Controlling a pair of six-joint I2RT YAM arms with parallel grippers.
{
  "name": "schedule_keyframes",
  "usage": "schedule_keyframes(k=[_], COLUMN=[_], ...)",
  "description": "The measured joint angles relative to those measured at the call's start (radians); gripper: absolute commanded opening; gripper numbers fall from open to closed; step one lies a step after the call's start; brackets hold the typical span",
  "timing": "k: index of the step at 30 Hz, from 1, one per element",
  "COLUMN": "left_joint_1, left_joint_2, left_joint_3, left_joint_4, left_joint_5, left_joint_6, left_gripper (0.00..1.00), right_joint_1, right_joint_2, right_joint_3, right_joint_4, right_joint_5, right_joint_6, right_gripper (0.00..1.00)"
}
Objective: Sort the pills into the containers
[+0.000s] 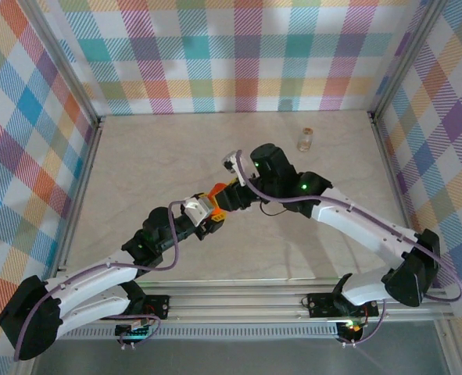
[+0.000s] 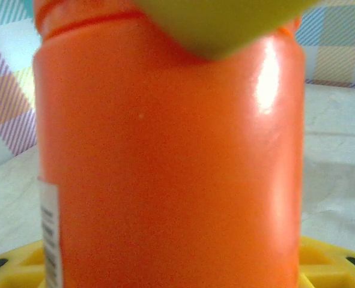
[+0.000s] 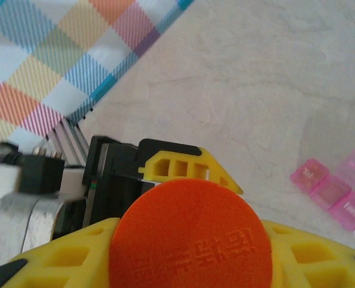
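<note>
An orange pill bottle (image 1: pixel 219 195) is held up above the table, and its body (image 2: pixel 165 168) looms close in the left wrist view. My left gripper (image 1: pixel 205 212) is shut on the bottle's body, its yellow fingers (image 2: pixel 321 264) at either side low down. My right gripper (image 1: pixel 232 194) comes from above, with its yellow fingers (image 3: pixel 57 258) pressed against both sides of the round orange cap (image 3: pixel 192 240). One of those fingers (image 2: pixel 219 24) shows over the bottle's top. The pink pill box (image 3: pixel 339 192) lies on the table to the right. No pills can be seen.
A small clear glass vial (image 1: pixel 306 139) stands at the back right of the marble-patterned table (image 1: pixel 137 156). Plaid walls (image 1: pixel 238 55) close in the back and both sides. A metal rail (image 1: pixel 238 301) runs along the near edge.
</note>
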Motion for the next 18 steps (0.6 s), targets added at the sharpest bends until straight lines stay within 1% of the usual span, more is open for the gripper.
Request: schedule_keyframes(k=[3, 6, 10, 12, 13, 15, 18], left_joint_1=[0.000, 0.000, -0.001, -0.001, -0.001, -0.001, 0.001], left_joint_2=[-0.020, -0.043, -0.061, -0.064, -0.064, -0.064, -0.069], left_joint_3=[-0.001, -0.005, -0.005, -0.005, -0.005, -0.005, -0.005], left_joint_4=[-0.003, -0.011, -0.029, -0.035, -0.037, -0.041, -0.042], left_joint_5=[0.071, 0.134, 0.194, 0.206, 0.209, 0.211, 0.211], left_joint_6=[0.016, 0.030, 0.038, 0.038, 0.037, 0.032, 0.025], left_gripper=[0.03, 0.03, 0.03, 0.03, 0.03, 0.03, 0.03], right_joint_1=[-0.005, -0.018, -0.051, -0.059, -0.063, -0.069, -0.075], right_joint_2=[-0.032, -0.037, -0.002, 0.018, 0.029, 0.052, 0.079], right_joint_3=[-0.013, 0.013, 0.086, 0.114, 0.130, 0.163, 0.199], right_joint_4=[-0.026, -0.104, -0.237, -0.285, -0.310, -0.361, -0.408], right_joint_5=[-0.069, -0.147, -0.230, -0.242, -0.246, -0.245, -0.232], right_joint_6=[-0.249, -0.482, -0.721, -0.797, -0.829, -0.874, -0.910], right_gripper=[0.46, 0.47, 0.54, 0.57, 0.61, 0.69, 0.75])
